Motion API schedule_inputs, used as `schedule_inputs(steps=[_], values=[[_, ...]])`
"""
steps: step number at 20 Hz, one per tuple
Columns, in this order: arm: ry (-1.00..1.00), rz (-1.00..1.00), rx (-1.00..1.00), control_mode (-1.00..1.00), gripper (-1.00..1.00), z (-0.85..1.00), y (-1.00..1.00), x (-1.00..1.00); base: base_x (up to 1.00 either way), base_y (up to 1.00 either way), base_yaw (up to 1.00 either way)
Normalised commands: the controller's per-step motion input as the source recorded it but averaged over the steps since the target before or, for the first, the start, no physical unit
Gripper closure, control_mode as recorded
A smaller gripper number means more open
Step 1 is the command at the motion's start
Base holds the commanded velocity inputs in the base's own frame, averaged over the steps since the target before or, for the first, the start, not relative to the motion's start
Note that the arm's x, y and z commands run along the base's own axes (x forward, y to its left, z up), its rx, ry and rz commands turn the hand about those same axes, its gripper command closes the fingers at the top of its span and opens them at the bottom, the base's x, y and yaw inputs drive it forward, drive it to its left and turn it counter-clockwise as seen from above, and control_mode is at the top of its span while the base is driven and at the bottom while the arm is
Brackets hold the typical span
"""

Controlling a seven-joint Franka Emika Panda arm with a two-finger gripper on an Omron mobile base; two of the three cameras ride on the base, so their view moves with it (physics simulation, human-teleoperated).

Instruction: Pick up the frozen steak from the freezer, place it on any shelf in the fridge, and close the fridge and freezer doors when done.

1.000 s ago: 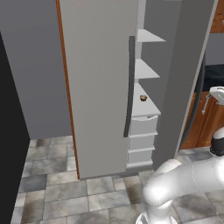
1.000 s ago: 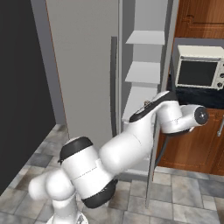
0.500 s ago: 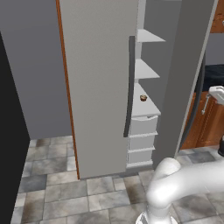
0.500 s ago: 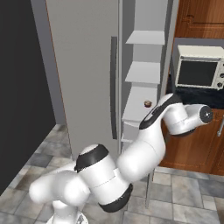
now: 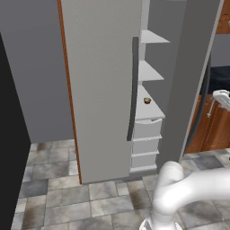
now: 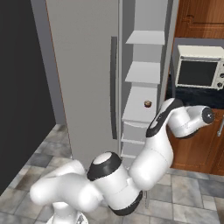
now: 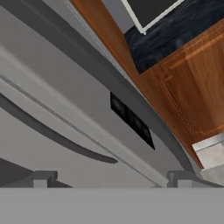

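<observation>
Before the grey door (image 7: 87,109) with its black dispenser panel (image 7: 131,120), claw (image 7: 109,177) spread, seemingly empty.

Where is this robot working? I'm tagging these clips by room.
Most likely a home kitchen: a tall grey fridge stands open on white shelves, a microwave sits on a dark counter, and wood cabinets hang above.

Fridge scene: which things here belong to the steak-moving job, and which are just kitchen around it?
Job:
- near door, shut, bar handle
- far door, open, with dispenser panel
- shelves
- small brown item on a shelf
- gripper, empty

Bystanders:
- microwave
- wooden cabinets
- tiled floor
</observation>
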Motion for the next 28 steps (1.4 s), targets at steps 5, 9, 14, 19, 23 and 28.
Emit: schedule_inputs(steps=[5,9,14,19,23,28], values=[[0.0,0.0,0.0,-1.0,-1.0,-0.18,0.0,0.06,0.0,0.0,0.0],[0.0,0.0,0.0,-1.0,-1.0,-0.14,0.0,0.13,0.0,0.0,0.0],[0.0,0.0,0.0,-1.0,-1.0,-0.19,0.0,0.13,0.0,0.0,0.0],[0.0,0.0,0.0,-1.0,-1.0,-0.18,0.0,0.19,0.0,0.0,0.0],[0.0,0.0,0.0,-1.0,-1.0,-0.16,0.0,0.35,0.0,0.0,0.0],[0.0,0.0,0.0,-1.0,-1.0,-0.14,0.0,0.31,0.0,0.0,0.0]])
